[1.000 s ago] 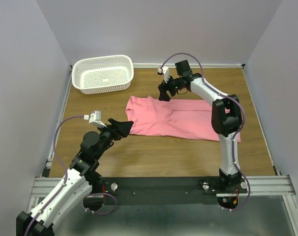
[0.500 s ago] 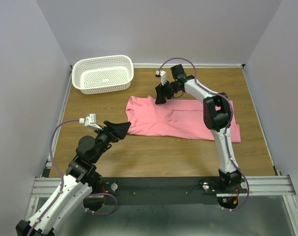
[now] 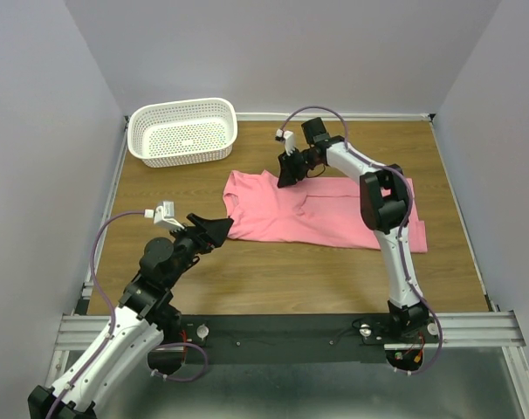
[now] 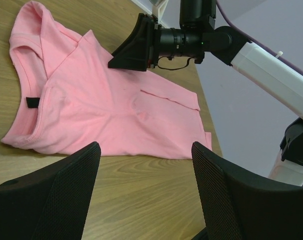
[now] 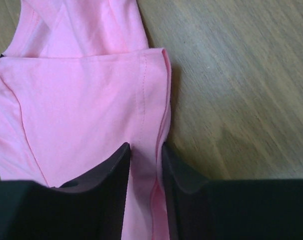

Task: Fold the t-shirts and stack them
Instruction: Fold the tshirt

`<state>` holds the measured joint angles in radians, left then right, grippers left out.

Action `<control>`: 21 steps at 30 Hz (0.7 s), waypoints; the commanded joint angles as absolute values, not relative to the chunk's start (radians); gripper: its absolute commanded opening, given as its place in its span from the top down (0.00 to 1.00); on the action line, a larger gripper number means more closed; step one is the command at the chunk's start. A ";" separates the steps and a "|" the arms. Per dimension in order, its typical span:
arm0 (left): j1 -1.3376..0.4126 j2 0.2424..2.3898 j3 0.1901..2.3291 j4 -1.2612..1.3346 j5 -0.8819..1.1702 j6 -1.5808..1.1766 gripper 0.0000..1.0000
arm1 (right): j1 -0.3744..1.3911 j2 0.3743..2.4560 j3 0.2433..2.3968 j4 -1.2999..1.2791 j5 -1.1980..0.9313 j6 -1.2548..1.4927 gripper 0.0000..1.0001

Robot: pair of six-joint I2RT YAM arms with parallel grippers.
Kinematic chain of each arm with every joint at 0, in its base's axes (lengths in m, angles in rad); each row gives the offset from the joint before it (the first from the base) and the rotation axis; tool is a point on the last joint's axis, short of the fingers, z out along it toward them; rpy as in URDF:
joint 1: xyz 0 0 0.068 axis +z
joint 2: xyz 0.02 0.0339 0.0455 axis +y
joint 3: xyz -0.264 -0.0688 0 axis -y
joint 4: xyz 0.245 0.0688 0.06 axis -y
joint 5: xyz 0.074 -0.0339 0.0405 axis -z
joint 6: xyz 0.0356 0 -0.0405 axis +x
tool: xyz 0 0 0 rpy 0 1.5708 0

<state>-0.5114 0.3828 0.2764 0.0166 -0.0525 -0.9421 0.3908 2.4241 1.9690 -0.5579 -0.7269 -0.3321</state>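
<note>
The salmon-pink t-shirt (image 3: pixel 310 209) lies flat in the middle of the wooden bench (image 3: pixel 273 271), partly folded over on itself, with the neck and its small dark label toward the left, apart from the white basket (image 3: pixel 160 155) in the far left corner; the right fingers (image 3: pixel 286 177) are down on its far edge and stand close together, with a strip of the hemmed sleeve edge pinched between them. The left fingers (image 3: pixel 216 230) hover just off the shirt's near neck-end corner, spread wide and holding nothing
</note>
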 commanded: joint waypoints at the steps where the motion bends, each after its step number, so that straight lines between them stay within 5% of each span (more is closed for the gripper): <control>1: -0.505 0.394 0.281 0.009 -0.089 -0.965 0.19 | 0.397 2.453 1.963 -0.611 -0.723 -0.318 0.67; 7: -0.506 0.400 0.298 0.002 -0.100 -0.957 0.20 | 0.356 2.467 2.028 -0.607 -0.628 -0.256 1.00; 20: -0.506 0.616 0.307 0.175 -0.029 -0.933 0.21 | 0.083 2.411 2.009 -0.433 -0.239 0.064 0.99; 21: -0.506 0.646 0.313 0.193 -0.026 -0.930 0.22 | 0.069 2.408 2.011 -0.431 -0.239 0.066 0.93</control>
<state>-0.5114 0.5755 0.2836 0.0963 -0.0517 -0.9463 0.1207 2.4336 1.9991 -0.4717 -0.4225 -0.0280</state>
